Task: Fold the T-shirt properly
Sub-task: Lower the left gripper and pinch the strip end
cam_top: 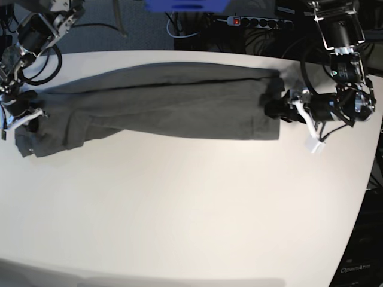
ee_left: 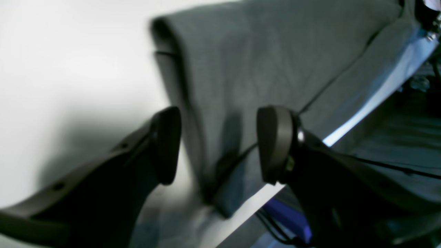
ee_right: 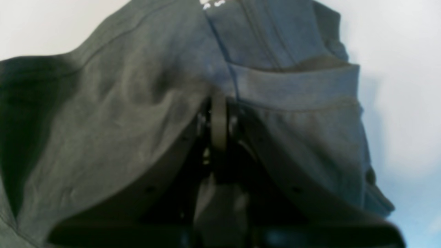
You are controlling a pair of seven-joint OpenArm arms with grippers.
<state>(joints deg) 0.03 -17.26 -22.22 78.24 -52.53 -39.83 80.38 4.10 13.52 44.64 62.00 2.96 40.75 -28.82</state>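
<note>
While the T-shirt (cam_top: 161,101) lies stretched lengthwise across the far half of the white tabletop (cam_top: 191,203), folded into a long dark grey band, an arm stands at each of its ends. At the base view's left end, the right gripper (cam_top: 27,116) is clenched on the cloth: in its wrist view the two fingers (ee_right: 218,120) meet tightly, with fabric bunched and draped over both sides of them, and a stitched band (ee_right: 293,86) sits just above the pinch point. That end of the shirt looks crumpled and slightly lifted around the gripper. At the opposite end, the left gripper (cam_top: 272,106) is half open, its jaws standing apart. In its wrist view the two dark pads (ee_left: 272,144) straddle the shirt's end, with the folded edge of the fabric (ee_left: 206,120) running between them; whether either pad touches the cloth cannot be told. A power strip (cam_top: 254,22) lies on the floor beyond the tabletop's far edge.
</note>
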